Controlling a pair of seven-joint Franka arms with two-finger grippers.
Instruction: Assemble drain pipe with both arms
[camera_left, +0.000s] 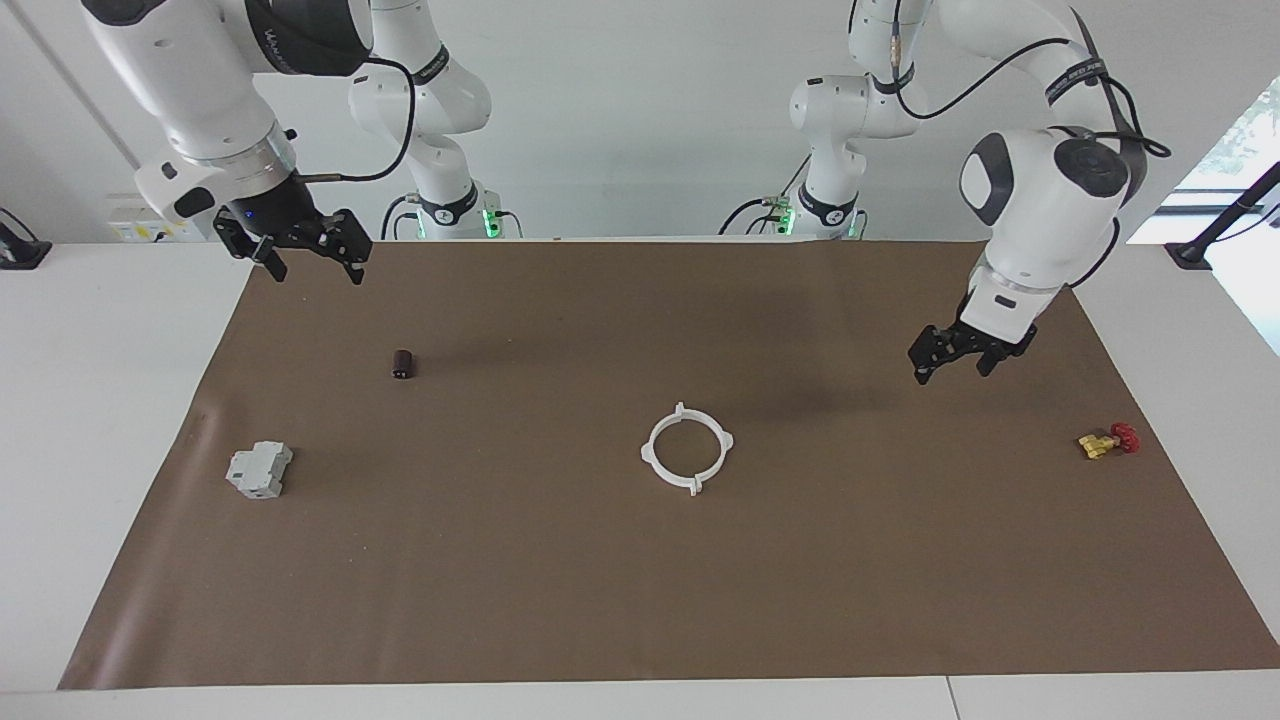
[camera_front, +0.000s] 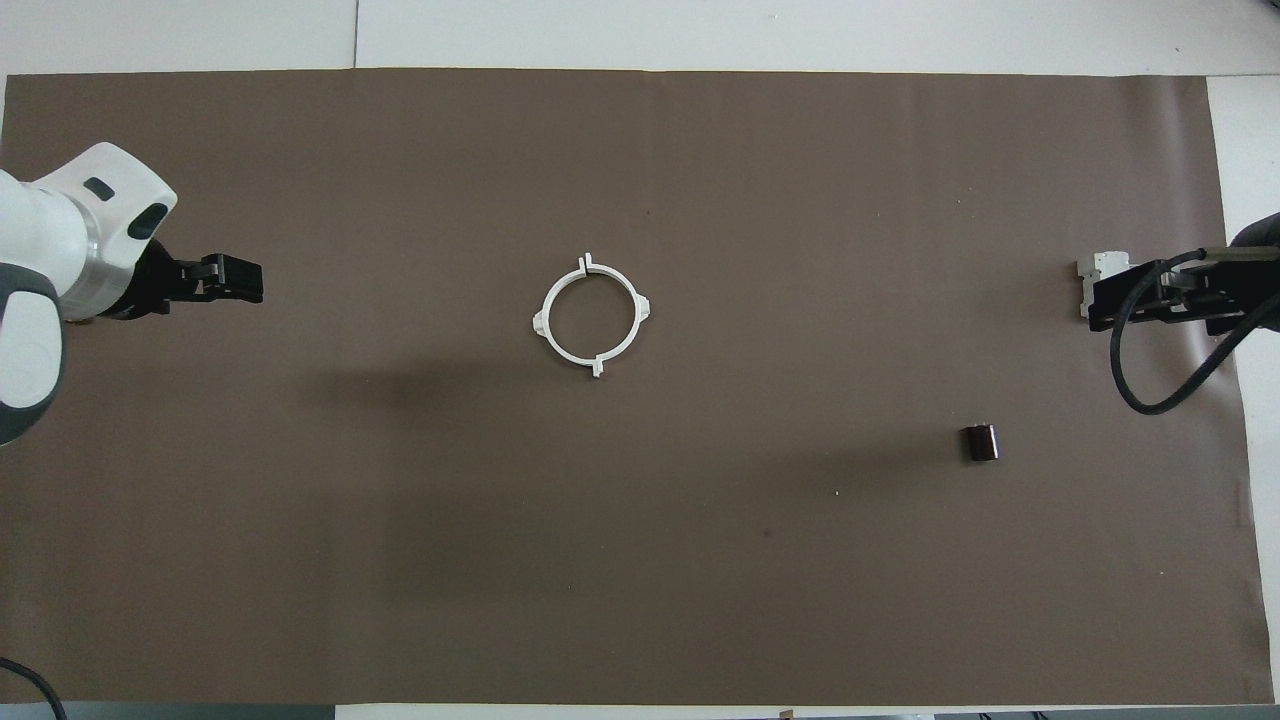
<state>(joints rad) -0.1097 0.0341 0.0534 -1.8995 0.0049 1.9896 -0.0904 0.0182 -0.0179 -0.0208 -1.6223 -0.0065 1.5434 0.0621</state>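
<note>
Left gripper (camera_left: 957, 355) hangs in the air over the brown mat (camera_left: 640, 600) toward the left arm's end of the table, wrist bent down, fingers pointing down and apart, holding nothing. Right gripper (camera_left: 312, 250) is raised over the mat toward the right arm's end of the table, fingers spread wide, also empty.

Drain pipe (camera_left: 687, 449) lies flat near the middle of the mat as one closed white ring with four tabs, well apart from both grippers.

Small dark cylinder (camera_left: 402, 364) sits toward the right arm's end, nearer the robots than the ring. Grey blocky part (camera_left: 259, 470) lies close to the mat's edge at that same end. Red and yellow valve-like piece (camera_left: 1108, 440) lies near the mat's edge at the left arm's end. Nothing lies close around the ring.
</note>
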